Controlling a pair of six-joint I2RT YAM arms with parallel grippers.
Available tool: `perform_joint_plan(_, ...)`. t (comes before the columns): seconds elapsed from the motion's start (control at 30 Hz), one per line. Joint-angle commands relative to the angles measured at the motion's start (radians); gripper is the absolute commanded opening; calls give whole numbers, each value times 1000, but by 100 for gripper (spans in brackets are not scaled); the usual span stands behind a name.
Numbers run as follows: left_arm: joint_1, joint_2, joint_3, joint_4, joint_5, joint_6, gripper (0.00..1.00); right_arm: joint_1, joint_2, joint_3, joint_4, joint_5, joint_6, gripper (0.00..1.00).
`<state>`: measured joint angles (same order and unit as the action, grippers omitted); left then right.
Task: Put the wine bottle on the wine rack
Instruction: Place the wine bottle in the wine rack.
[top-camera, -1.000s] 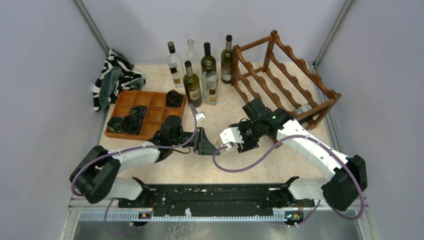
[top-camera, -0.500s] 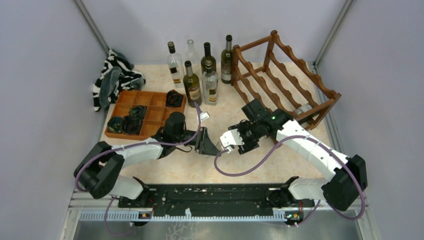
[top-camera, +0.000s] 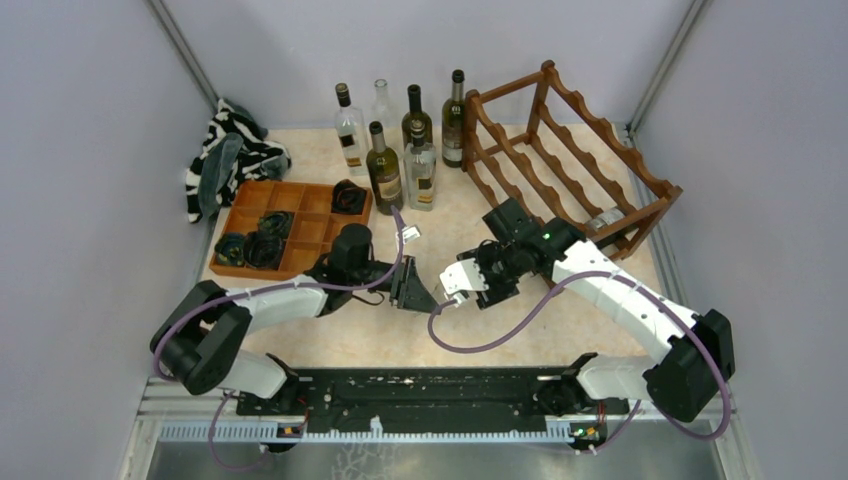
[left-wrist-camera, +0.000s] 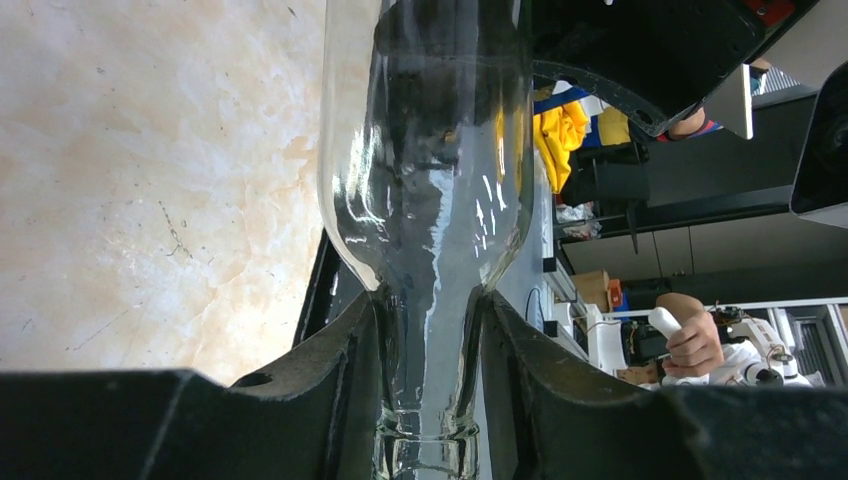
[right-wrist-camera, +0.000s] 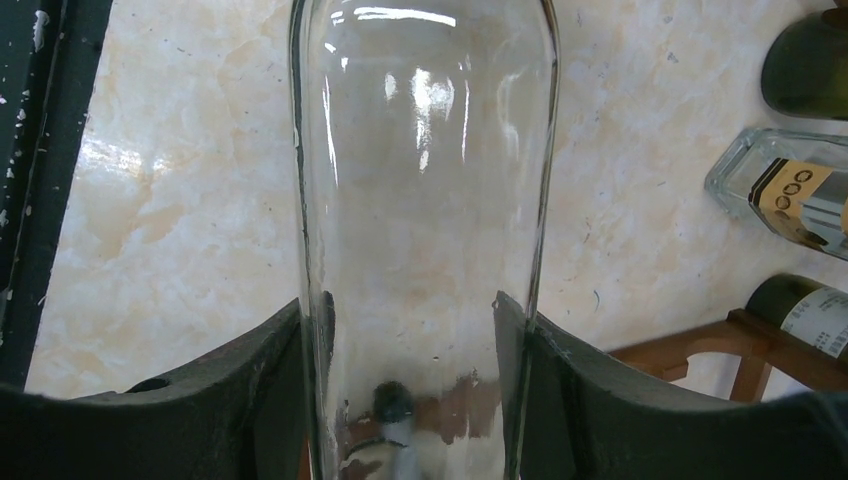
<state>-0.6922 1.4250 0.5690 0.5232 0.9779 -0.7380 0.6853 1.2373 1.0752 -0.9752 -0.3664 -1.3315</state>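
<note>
You have the table (top-camera: 350, 335) carrying the wine rack (top-camera: 575, 150) at its far right. It stands upright, with one labelled bottle (top-camera: 605, 221) lying in its lowest tier at the near right end. The orange-brown compartment tray (top-camera: 300, 232) sits at the left with dark coiled items in several compartments. A black-and-white striped cloth (top-camera: 228, 155) lies just beyond it at the far left. Six bottles (top-camera: 385, 170) stand upright in a group at the far centre, just left of the rack. The clear wine bottle (right-wrist-camera: 420, 150) is not on the rack. It is held lying roughly level between your two arms at the middle of the table, near of the rack. Your left gripper (left-wrist-camera: 428, 320) is clamped on its neck, just below the shoulder. Your right gripper (right-wrist-camera: 410, 330) is clamped around its body, one finger on each side.
</note>
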Motion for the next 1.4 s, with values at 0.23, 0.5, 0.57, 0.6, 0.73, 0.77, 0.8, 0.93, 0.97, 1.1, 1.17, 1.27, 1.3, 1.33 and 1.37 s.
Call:
perform_joint_plan(0.23, -5, 3, -87, 297, 26, -121, 0, 14, -57, 4, 65, -55, 66, 91)
perform_joint_plan(0.5, -3, 49, -138, 473, 19, -234, 0, 16, -58, 20, 42, -95, 67, 98)
perform_joint_plan(0.57, -3, 58, -148, 499, 11, -249, 0, 14, -59, 32, 26, -117, 66, 98)
perform_joint_plan(0.6, -2, 61, -156, 510, 8, -256, 0, 15, -61, 36, 17, -126, 65, 99)
perform_joint_plan(0.73, 0, 67, -173, 545, -13, -273, 0, 13, -67, 53, -11, -156, 61, 99)
perform_joint_plan(0.77, 0, 68, -178, 552, -17, -278, 0, 13, -68, 58, -18, -161, 60, 98)
perform_joint_plan(0.8, 0, 70, -182, 564, -22, -286, 0, 14, -68, 64, -23, -167, 60, 99)
perform_joint_plan(0.93, 1, 86, -201, 630, -42, -317, 0, -8, -68, 98, -46, -227, 72, 98)
perform_joint_plan(0.97, 1, 94, -205, 650, -47, -329, 0, -21, -70, 108, -51, -250, 76, 99)
perform_joint_plan(1.1, 0, 120, -228, 723, -84, -374, 0, -75, -72, 146, -68, -340, 94, 98)
perform_joint_plan(1.17, 0, 126, -242, 762, -112, -396, 0, -106, -76, 165, -69, -390, 121, 99)
perform_joint_plan(1.27, -12, 117, -256, 779, -174, -395, 0, -151, -83, 194, -66, -445, 160, 99)
perform_joint_plan(1.3, -18, 113, -257, 774, -197, -388, 0, -162, -86, 212, -67, -462, 176, 99)
perform_joint_plan(1.33, -26, 110, -258, 770, -222, -380, 0, -173, -87, 227, -70, -480, 189, 99)
perform_joint_plan(1.37, -34, 109, -258, 767, -258, -374, 0, -185, -88, 237, -75, -500, 198, 99)
